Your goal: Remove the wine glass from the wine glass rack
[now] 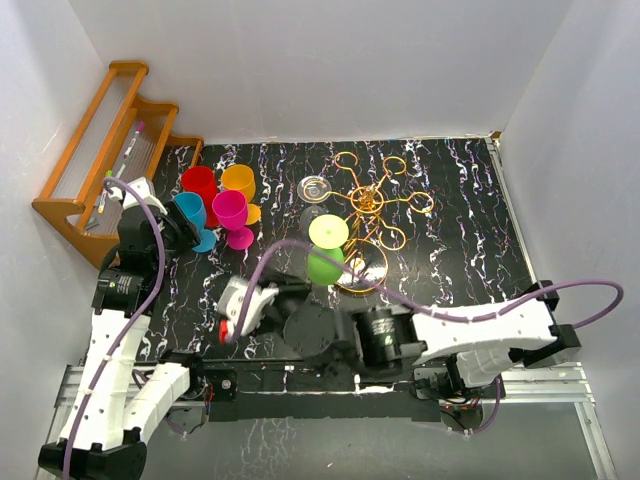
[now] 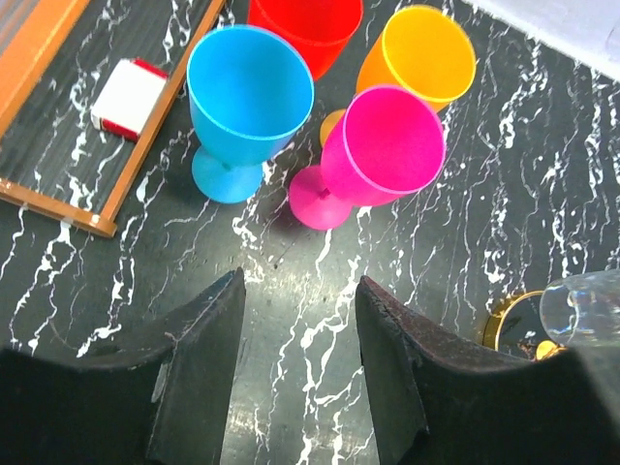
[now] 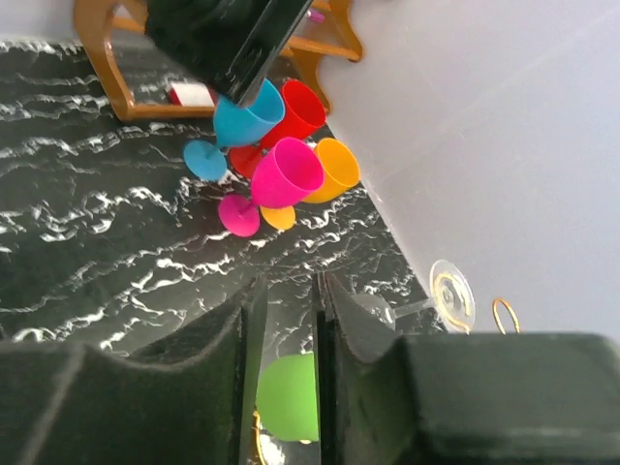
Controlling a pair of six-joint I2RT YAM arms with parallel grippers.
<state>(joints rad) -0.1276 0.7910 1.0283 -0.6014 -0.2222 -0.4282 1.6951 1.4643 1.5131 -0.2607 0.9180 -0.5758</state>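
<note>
**Right tool swinging above the counter; left tool moving in by the blue glass.**

The green wine glass (image 1: pixel 324 265) is at the left side of the gold wire wine glass rack (image 1: pixel 368 200), apparently hung foot-up near a clear glass (image 1: pixel 316 188). The right tool (image 3: pixel 291 291) points past it, fingers drawn to a narrow slit with green showing through. Whether they pinch it I cannot tell. The left tool (image 2: pixel 300 291) moves spread and empty over the counter (image 2: pixel 484 242), just short of the blue glass (image 2: pixel 250 92), pink glass (image 2: pixel 383 145), red glass (image 2: pixel 305 29) and orange glass (image 2: pixel 417 53), all upright. It is probably heading in toward the glasses.
</note>
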